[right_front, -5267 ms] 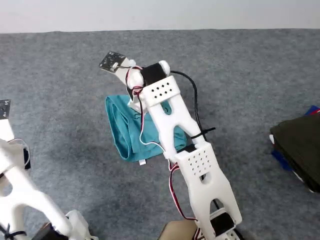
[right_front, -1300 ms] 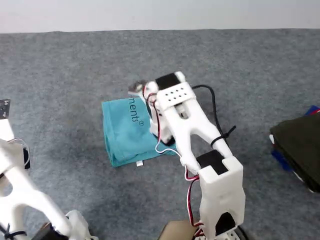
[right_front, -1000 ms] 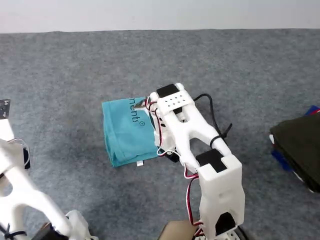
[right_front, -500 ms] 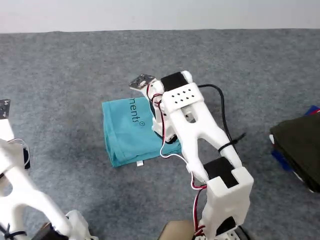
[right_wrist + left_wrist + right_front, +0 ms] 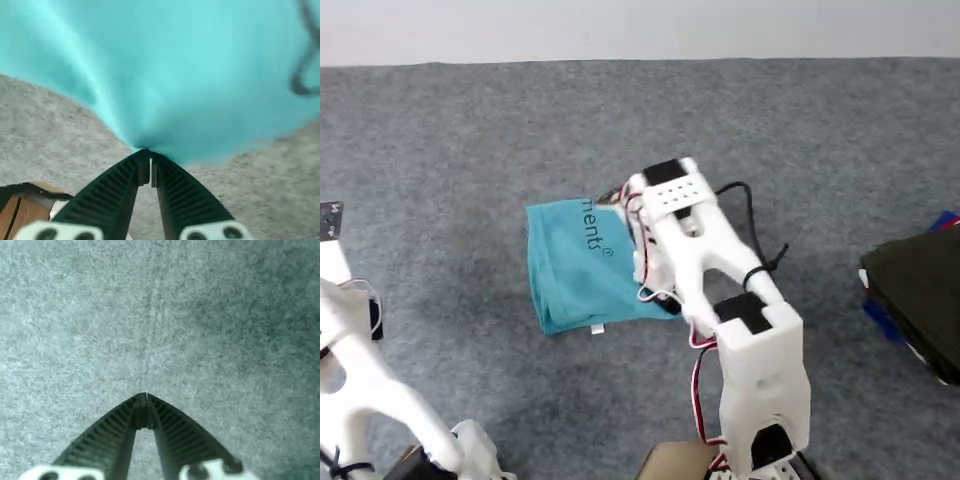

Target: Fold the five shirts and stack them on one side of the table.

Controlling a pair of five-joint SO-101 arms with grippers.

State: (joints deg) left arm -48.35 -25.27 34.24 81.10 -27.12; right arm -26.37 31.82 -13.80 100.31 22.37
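My right end effector point(image 5: 145, 153) is pinched shut on the teal shirt point(image 5: 190, 75) edge; such a thin hold may slip, unfolding it.

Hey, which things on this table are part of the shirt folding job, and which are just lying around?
Job:
teal shirt
right gripper, shut on the shirt's corner
dark pile at the table's edge, likely folded shirts

Lying about:
brown object at the near edge
left gripper, shut over bare grey table
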